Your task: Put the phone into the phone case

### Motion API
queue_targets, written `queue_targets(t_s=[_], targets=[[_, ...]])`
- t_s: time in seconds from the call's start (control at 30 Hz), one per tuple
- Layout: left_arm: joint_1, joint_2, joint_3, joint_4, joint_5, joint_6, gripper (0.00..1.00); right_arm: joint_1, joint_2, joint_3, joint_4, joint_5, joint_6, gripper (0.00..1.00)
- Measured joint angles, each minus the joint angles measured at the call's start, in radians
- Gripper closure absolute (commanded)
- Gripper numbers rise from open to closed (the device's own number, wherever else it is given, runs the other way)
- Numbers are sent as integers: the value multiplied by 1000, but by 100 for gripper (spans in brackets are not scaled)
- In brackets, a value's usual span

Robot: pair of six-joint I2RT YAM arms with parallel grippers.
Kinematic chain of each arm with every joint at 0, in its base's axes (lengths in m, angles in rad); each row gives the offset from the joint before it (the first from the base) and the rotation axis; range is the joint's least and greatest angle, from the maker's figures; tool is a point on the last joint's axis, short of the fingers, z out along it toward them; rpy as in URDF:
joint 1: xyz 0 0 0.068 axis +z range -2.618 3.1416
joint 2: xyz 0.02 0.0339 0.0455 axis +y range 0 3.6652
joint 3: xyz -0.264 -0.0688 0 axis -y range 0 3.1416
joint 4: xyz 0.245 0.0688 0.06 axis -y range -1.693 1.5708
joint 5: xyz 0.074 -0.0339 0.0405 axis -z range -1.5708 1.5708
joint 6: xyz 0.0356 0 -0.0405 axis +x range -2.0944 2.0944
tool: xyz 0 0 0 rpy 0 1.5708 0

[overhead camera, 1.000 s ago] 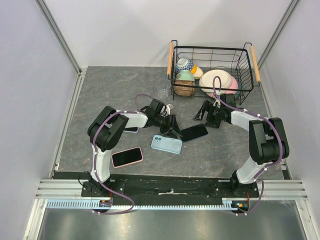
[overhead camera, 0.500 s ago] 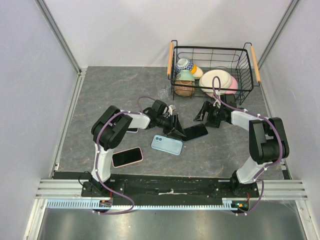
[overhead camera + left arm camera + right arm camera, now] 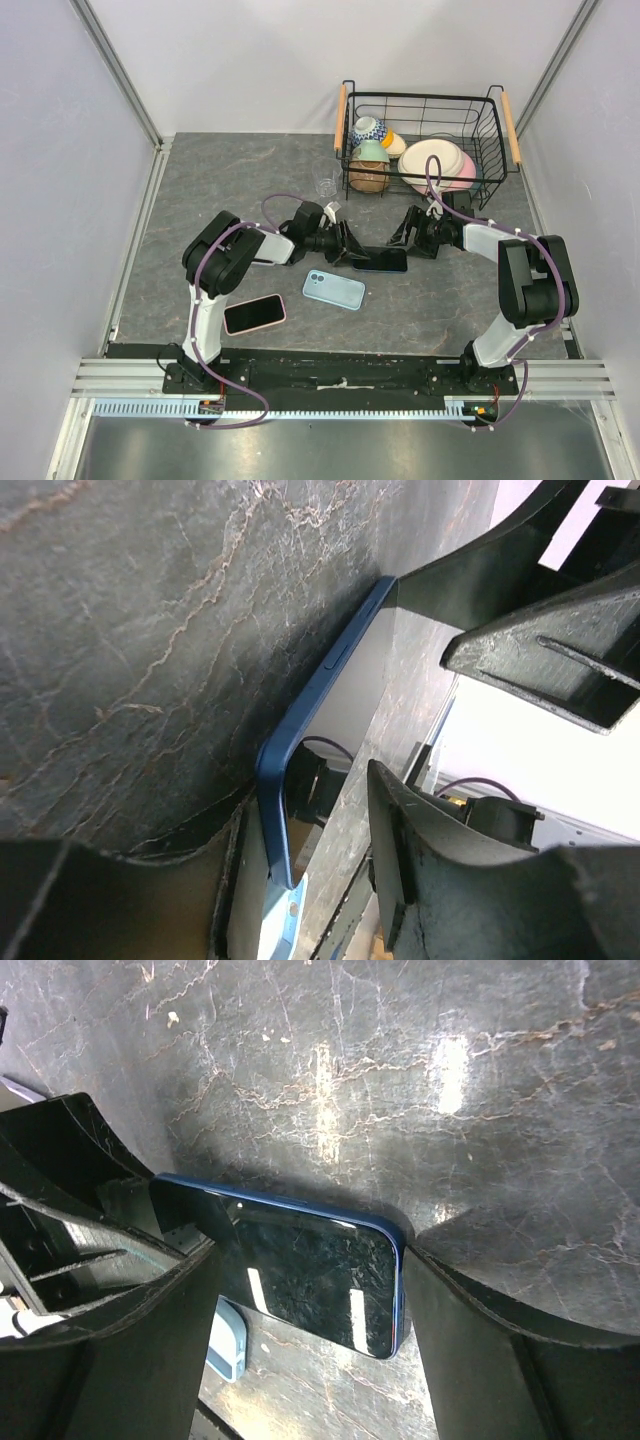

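Observation:
The phone point(image 3: 380, 260) is dark-screened with a blue rim and lies crosswise at mid-table between both arms. My left gripper point(image 3: 340, 250) is closing on its left end; in the left wrist view the blue edge point(image 3: 300, 740) rests against one finger. My right gripper point(image 3: 408, 238) is open and straddles the phone's right end point(image 3: 310, 1270). Its right finger point(image 3: 450, 1300) touches the phone's short edge. The phone case point(image 3: 333, 290) is light blue and lies flat just in front of the phone. A corner of the case point(image 3: 228, 1345) shows below the phone in the right wrist view.
A black wire basket point(image 3: 500, 110) with bowls and plates stands at the back right. A pink phone point(image 3: 254, 313) lies at the front left. A small clear glass object point(image 3: 327, 187) sits behind the left gripper. A dark flat item point(image 3: 265, 260) pokes out under the left arm.
The left gripper has turned the phone from a slant to lying level and drawn it slightly left. The right gripper's fingers have narrowed around the phone's right end.

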Motion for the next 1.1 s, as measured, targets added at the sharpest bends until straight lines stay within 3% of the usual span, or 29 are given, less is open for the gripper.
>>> queue_targets(t_s=[0.07,0.3,0.4,0.67,1.1], targets=[[2,1,-8,22,-11,-5,61,0,0,-4,2,-11,3,20],[6,8,-10,122,16,-41,92,-1,2,-4,-1,-27,10,19],[8,15,-6,168,26,-55,98,-1,2,-4,-1,-27,10,18],[15,24,3,150,39,-49,98,0,-2,-3,-2,-30,14,13],[82,-208,1,-213,-66,203,98,21,-54,2,-176,6,-21,11]])
